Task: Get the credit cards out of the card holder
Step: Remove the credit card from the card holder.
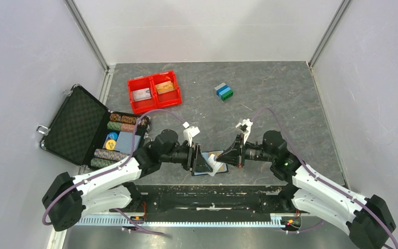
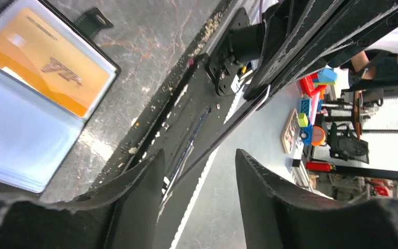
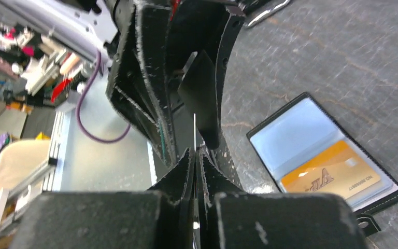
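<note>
Red tray [image 1: 154, 82]: two compartments. In the one on the left of the top view we see a grey card [image 1: 142, 95], and in the other a tray orange card [image 1: 165, 87].
Black case [image 1: 75, 124]: it lies open at the left edge of the surface [image 1: 290, 104]. Its foam-lined lid is thrown back, and rows of poker chips [image 1: 115, 154] fill the tray part.
Card holder [image 3: 311, 137]: it lies open and flat on the surface by the middle of its near edge. One clear sleeve holds an orange card [image 3: 331, 175]; the other sleeve shows only its blue-grey face.
Right tool [image 3: 194, 155]: the fingers are pressed together on a whitish card [image 3: 194, 132], which we see edge-on as a thin pale line. The tool hangs above the surface, and the holder lies just beside it, not touching.
Left tool [image 2: 199, 155]: the fingers stand apart with the whitish card's edge between them. We see the surface's near edge and the rail below through the gap.
Holder against tools: from above, the holder lies between the two tools, which face each other closely over it.
Top view only: it shows the tray, the case and a stack of grey, blue and green blocks [image 1: 224, 92], well apart from the tools.
Wrist views only: they show the print on the orange card, the holder's black stitched border and the thin edge of the gripped card. From above, that card is just a pale patch.
</note>
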